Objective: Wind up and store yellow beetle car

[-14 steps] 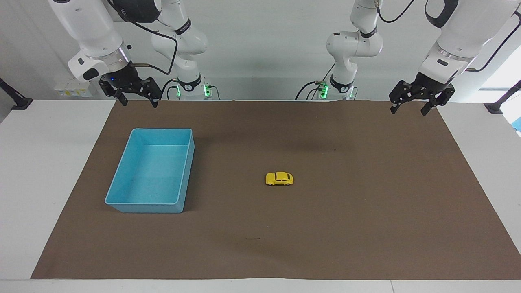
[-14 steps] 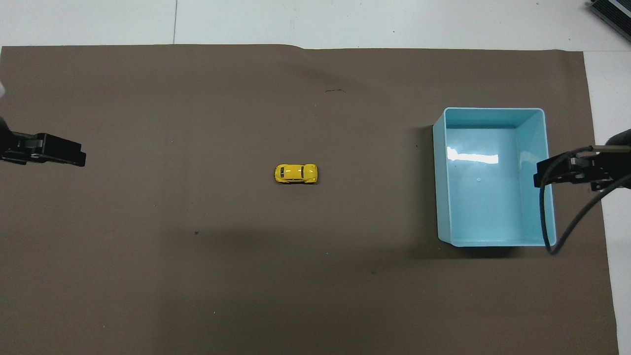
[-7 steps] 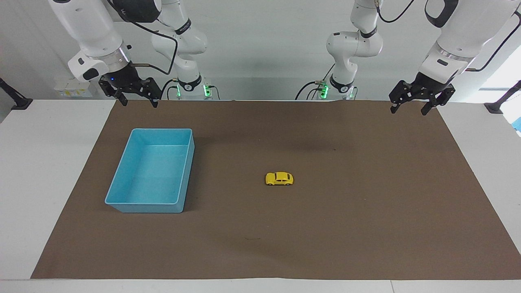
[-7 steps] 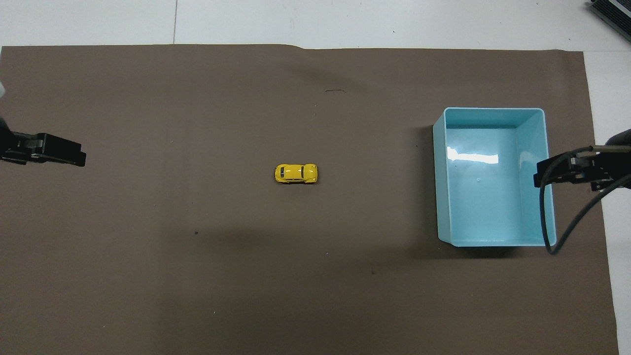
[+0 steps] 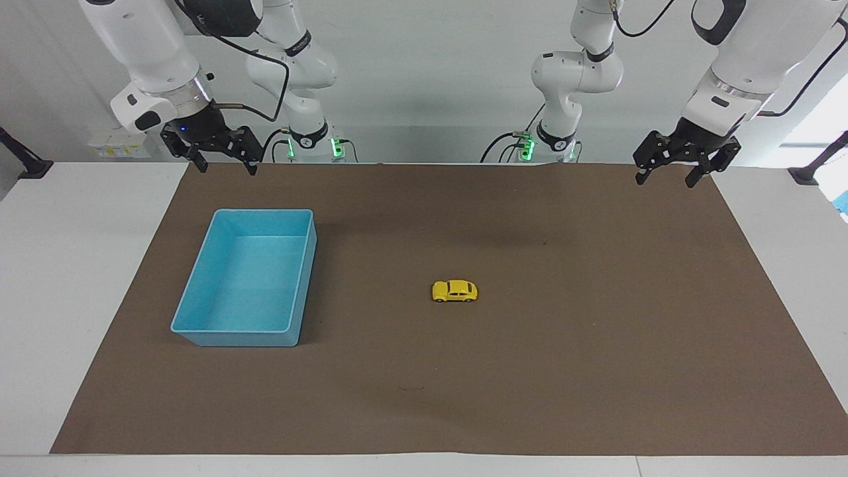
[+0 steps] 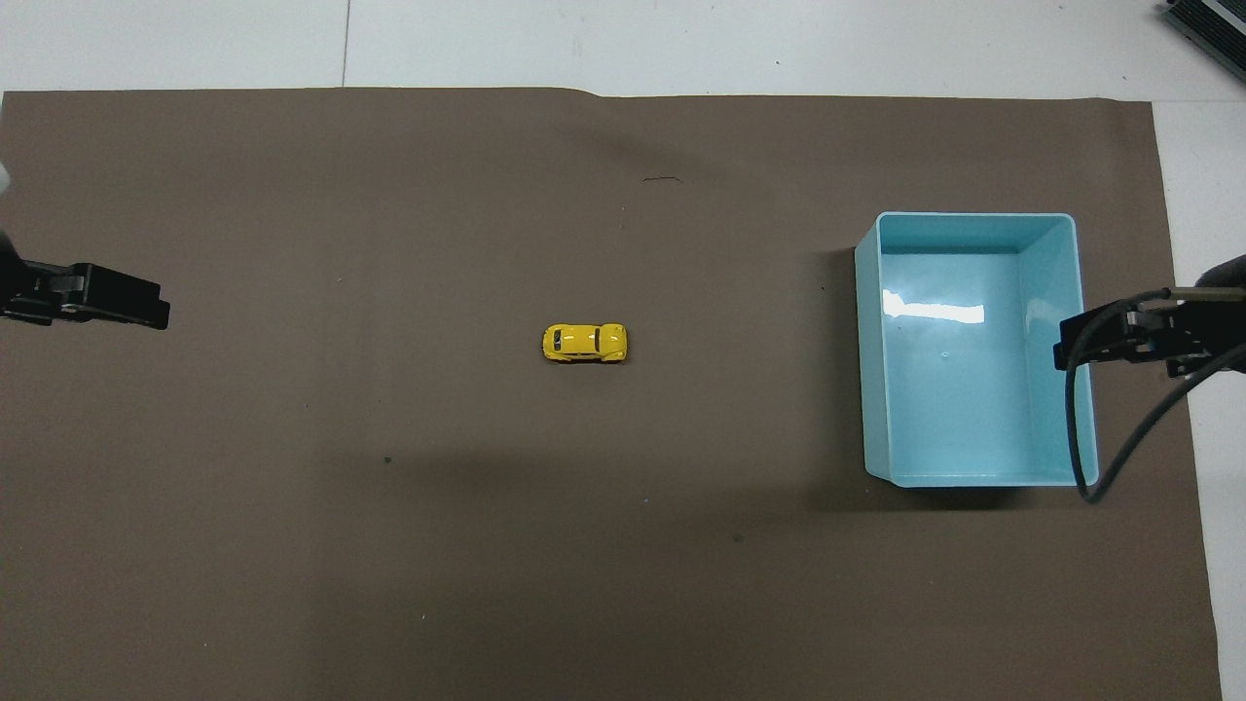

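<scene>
The yellow beetle car stands on its wheels near the middle of the brown mat, apart from both grippers; it also shows in the overhead view. The blue bin is empty and sits toward the right arm's end of the table, also seen from overhead. My right gripper is open and empty, raised over the mat's edge close to the bin; its tip shows in the overhead view. My left gripper is open and empty, raised over the mat at the left arm's end.
The mat covers most of the white table. A black cable hangs from the right gripper over the bin's wall. Black clamps sit at the table's corners near the robots.
</scene>
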`<state>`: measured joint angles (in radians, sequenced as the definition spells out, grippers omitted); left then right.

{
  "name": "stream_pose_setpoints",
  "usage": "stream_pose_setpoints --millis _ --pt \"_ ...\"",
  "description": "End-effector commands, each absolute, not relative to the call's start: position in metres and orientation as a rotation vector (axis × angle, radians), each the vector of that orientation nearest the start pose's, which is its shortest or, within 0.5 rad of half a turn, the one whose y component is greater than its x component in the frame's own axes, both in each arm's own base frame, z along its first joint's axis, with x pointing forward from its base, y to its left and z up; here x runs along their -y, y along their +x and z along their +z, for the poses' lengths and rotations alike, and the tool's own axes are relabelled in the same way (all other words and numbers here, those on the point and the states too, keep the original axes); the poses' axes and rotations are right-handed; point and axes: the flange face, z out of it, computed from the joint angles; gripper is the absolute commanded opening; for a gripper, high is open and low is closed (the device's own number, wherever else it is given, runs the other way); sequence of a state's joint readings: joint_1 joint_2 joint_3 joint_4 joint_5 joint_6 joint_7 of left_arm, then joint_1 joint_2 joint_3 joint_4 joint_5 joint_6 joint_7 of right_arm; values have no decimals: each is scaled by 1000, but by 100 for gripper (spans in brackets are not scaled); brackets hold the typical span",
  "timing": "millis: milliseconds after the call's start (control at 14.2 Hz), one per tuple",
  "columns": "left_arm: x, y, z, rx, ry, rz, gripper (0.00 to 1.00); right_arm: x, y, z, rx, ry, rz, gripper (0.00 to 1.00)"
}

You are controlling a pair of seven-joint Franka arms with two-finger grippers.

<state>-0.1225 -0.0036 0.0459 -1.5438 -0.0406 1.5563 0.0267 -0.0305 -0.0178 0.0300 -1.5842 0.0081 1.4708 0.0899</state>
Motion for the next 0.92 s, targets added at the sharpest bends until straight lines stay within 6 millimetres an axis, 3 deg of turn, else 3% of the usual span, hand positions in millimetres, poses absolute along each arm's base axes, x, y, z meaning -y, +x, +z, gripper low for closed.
stream_pose_setpoints --millis 0,424,847 --pt "45 541 639 -149 -3163 -11 100 1 534 621 -114 -3126 147 100" --pt "44 541 637 127 -3164 -7 100 1 534 621 -114 -3126 147 100" --pt "58 542 621 644 -3104 37 100 1 535 621 -112 -3126 149 100"
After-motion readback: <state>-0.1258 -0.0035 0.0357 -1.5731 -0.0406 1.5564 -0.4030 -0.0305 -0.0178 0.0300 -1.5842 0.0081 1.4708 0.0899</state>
